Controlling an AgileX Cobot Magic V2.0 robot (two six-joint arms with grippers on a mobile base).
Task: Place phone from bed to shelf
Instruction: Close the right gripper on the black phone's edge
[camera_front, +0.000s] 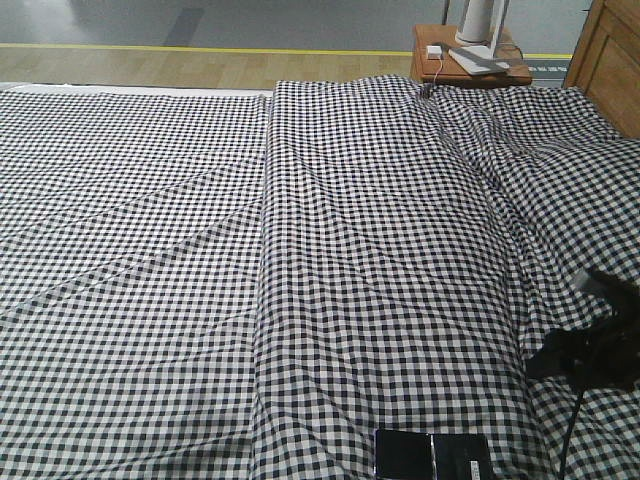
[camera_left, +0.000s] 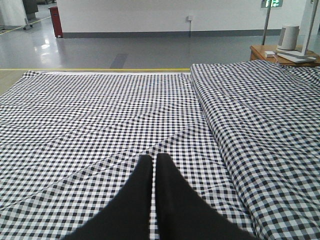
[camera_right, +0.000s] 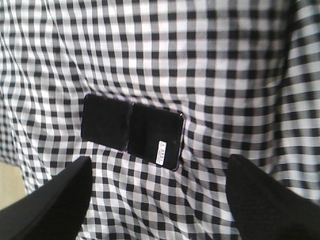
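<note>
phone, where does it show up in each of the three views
Exterior front-facing: phone at the bottom edge, right of centre.
Left wrist: not in it.
Right wrist: phone just left of centre.
Shared landmark: the checked bed fills all three.

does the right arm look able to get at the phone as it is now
Probably yes: the right gripper hovers open above the phone, which lies flat and uncovered on the bed, with nothing between them.
</note>
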